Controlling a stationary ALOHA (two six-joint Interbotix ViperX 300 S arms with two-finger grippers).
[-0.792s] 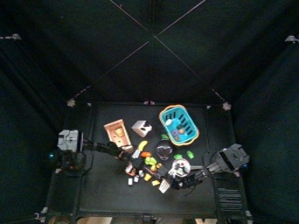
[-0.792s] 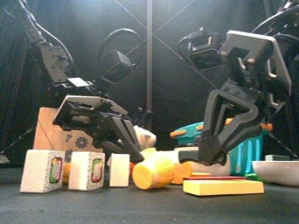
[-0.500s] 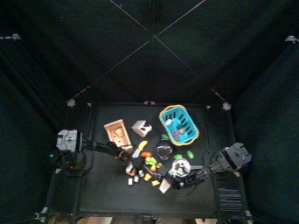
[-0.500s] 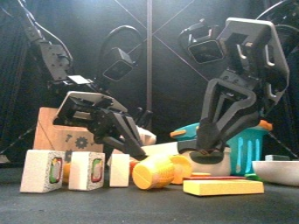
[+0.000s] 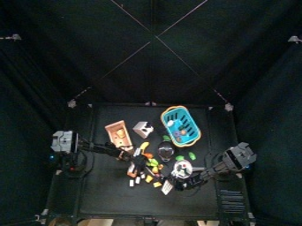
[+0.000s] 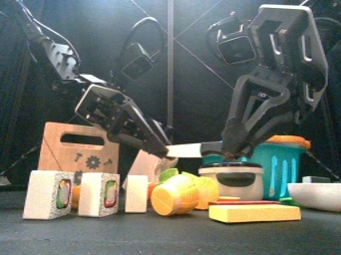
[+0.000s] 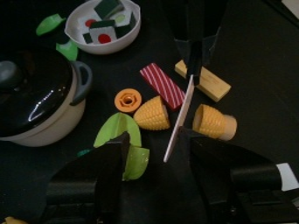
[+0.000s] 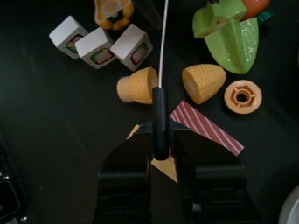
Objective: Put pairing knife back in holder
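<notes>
The paring knife [image 8: 162, 87] is seen lifted off the table, its dark handle clamped between the jaws of the right gripper [image 8: 159, 140], the thin blade pointing away from the wrist. Over on the other side, the left gripper [image 7: 163, 153] is held wide open, and in its own wrist view the blade of the knife [image 7: 181, 122] is framed between the two jaws, with neither jaw seen to touch it. In the front view the knife is carried level between the two grippers, above the scattered toy food [image 7: 152, 112].

So the pick-up can be counted as done: the knife is off the table and firmly gripped. What looks to be under way is a handover or a re-grip, though that is only judged from the open jaws set around the blade. The holder [image 6: 74, 149] is left standing upright at the left of the table, well apart from the knife. Nothing is yet slotted. The carry across to the block, the lining-up of the blade with a slot and the insertion are all left to be done.
</notes>
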